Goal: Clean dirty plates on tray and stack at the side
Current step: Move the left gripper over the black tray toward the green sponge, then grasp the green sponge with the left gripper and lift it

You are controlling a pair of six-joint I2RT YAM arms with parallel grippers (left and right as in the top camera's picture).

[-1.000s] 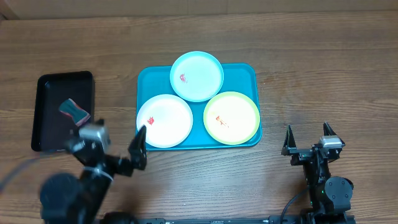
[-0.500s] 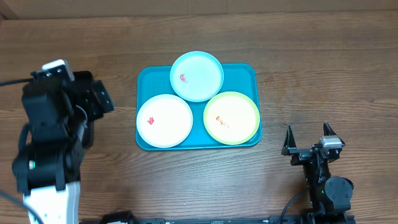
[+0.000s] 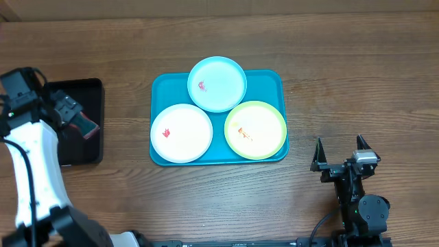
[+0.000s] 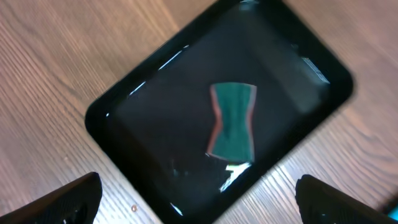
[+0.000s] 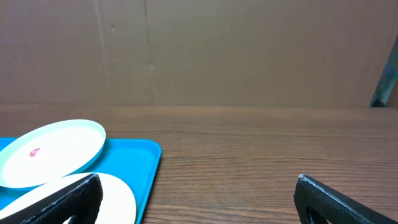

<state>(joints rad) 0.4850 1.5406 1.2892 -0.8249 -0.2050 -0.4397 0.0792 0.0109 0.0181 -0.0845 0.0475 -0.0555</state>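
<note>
- The left tool has been swung over the black tray, spread wide for the sponge.
- The right tool is parked, also spread.
- Smeared plates are left on the turquoise tray.

- Overhead: straight down, whole tabletop.
- Left wrist: faces down, close above black tray, shared with overhead.
- Right wrist: low, level across tabletop; turquoise tray corner shared with overhead.

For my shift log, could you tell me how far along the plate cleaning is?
Done: nothing; the white plate, light blue plate and yellow-green plate sit smeared on the turquoise tray. In hand: the left claw hovers open over the sponge in the black tray. Remaining: wiping, stacking all three.
</note>
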